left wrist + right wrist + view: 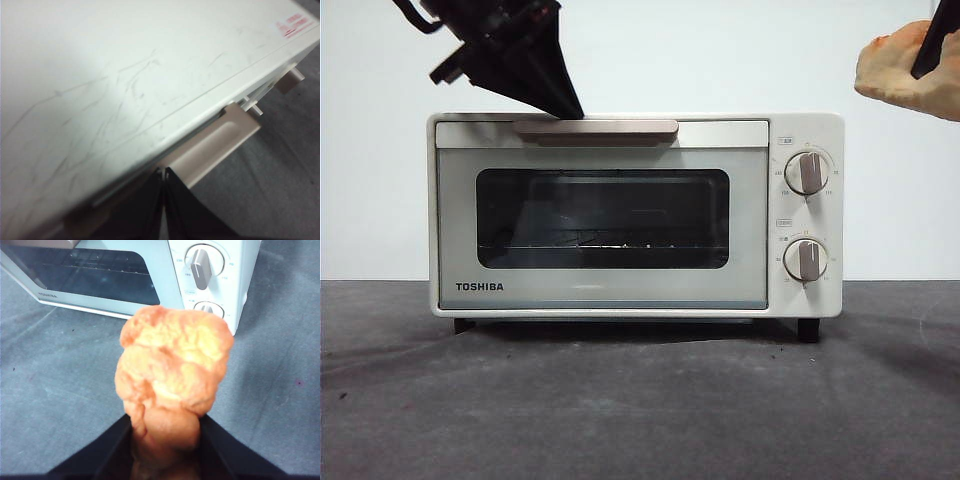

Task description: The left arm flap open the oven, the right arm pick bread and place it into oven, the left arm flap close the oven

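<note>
Table (640, 410): dark grey surface, bare in front of the oven in the front view; the right wrist view shows more bare grey surface beside the oven's knob end.
Oven (635, 215): cream-white box standing on the table, door shut; wire rack visible through the dark glass window.
Writing: "TOSHIBA" at the door's lower left corner; small marks around the two knobs and a red label on the oven's top in the left wrist view are too small to read.
Handle (596, 130): beige bar along the door's top edge.
Left gripper (164, 172): jaws pressed together into a single point, the tip at the handle's top edge; the front view shows it coming down from the upper left.
Left wrist view only: scuffed white oven top, and the handle standing out from the door.
Bread (172, 375): lumpy golden-orange loaf, held in the air high at the right, above and beyond the oven's knob end.
Right gripper (167, 437): jaws pinching the bread's near end; in the front view only a thin black tip shows against the loaf.
</note>
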Controlling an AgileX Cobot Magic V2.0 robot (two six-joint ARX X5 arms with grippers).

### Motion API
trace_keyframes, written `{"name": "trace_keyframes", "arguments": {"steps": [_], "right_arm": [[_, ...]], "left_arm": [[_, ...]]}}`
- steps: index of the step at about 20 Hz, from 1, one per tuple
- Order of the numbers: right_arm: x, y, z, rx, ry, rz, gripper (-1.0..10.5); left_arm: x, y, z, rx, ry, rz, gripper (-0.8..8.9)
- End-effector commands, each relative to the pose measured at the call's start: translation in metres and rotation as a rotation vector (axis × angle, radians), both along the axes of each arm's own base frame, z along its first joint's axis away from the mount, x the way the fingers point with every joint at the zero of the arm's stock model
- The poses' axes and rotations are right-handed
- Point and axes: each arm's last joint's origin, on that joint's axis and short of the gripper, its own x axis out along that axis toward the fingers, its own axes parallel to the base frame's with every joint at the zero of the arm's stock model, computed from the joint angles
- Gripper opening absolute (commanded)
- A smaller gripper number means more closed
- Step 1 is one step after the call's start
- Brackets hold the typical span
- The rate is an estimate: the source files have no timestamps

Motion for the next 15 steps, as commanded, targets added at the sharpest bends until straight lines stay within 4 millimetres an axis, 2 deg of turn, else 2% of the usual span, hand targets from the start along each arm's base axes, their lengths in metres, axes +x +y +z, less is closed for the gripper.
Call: {"name": "trace_keyframes", "arguments": {"steps": [1,11,15], "right_arm": [[0.0,0.001,0.006,0.006,-0.023,0.012,1.5],[0.0,0.001,0.006,0.006,-0.024,0.013,1.5],[0.0,0.001,0.006,0.004,-0.026,0.015,1.5]], "left_arm": [[0.004,-0.007,0.001,0.025,-0.023,-0.012,0.18],[0.004,-0.019,-0.016,0.096,0.035,-0.041,0.17],[-0.006,-0.029,-0.023,0.131,0.087,-0.084,0.17]]}}
